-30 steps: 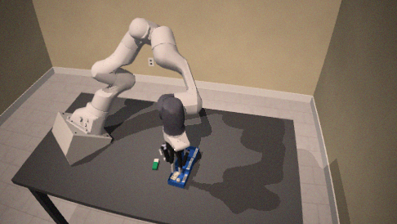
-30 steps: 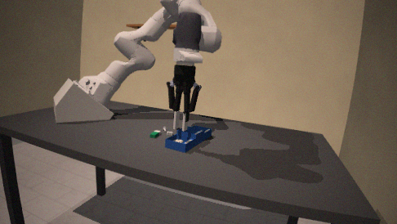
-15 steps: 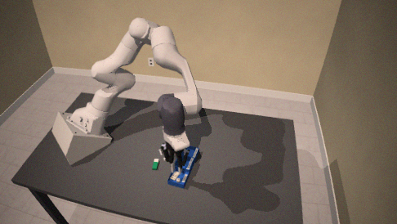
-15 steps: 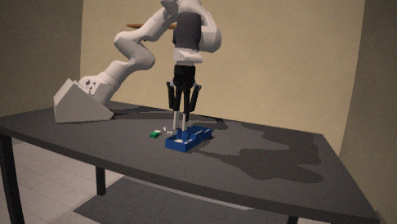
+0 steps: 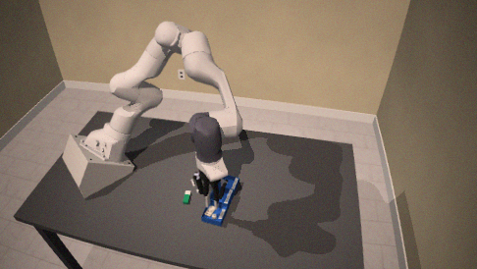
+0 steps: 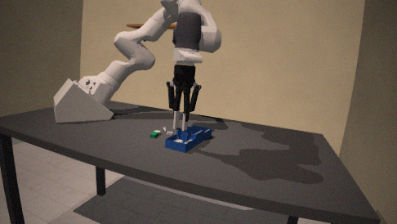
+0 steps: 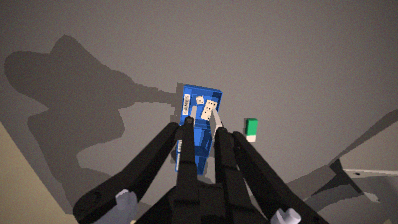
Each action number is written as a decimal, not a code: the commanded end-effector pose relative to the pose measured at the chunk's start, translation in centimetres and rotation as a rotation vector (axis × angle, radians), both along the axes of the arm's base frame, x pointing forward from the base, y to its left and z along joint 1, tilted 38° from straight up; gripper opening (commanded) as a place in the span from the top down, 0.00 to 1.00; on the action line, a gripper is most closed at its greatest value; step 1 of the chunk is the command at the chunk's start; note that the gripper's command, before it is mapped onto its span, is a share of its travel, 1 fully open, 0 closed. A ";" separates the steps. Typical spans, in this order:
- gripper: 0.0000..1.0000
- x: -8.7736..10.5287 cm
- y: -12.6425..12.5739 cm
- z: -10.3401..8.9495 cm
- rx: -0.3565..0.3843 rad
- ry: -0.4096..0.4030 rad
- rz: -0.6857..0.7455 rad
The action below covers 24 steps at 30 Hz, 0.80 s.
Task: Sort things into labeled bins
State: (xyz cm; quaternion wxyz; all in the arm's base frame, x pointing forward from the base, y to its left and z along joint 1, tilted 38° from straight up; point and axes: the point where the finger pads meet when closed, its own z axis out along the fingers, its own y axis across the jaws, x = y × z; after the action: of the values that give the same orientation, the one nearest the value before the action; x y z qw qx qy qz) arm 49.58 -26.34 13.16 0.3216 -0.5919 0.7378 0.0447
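Over a blue bin (image 5: 212, 222) (image 6: 176, 146) (image 7: 202, 90) with pale pieces inside, we had the end effector (image 5: 211, 202) (image 6: 180, 128) (image 7: 203, 113) released, its fingers slightly parted.

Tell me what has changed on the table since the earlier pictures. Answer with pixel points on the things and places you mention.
Nothing has visibly changed. The fingers (image 5: 207, 200) (image 6: 176, 120) still stand slightly apart over the blue bins (image 5: 211, 221) (image 6: 175, 145) (image 7: 199, 135), holding nothing; the bins and the green block (image 5: 186, 198) (image 6: 154, 134) (image 7: 251, 127) beside them stayed put.
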 end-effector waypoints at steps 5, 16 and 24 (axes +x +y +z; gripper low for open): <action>0.81 -0.2 -0.1 0.0 0.002 0.001 -0.002; 0.81 -0.2 -0.1 0.0 0.002 0.001 -0.002; 0.82 -3.6 4.6 1.1 0.105 0.111 -0.192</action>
State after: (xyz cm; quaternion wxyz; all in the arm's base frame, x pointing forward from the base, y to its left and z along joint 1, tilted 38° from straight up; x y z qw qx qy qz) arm 46.90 -23.50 13.57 0.3187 -0.5524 0.7675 0.0646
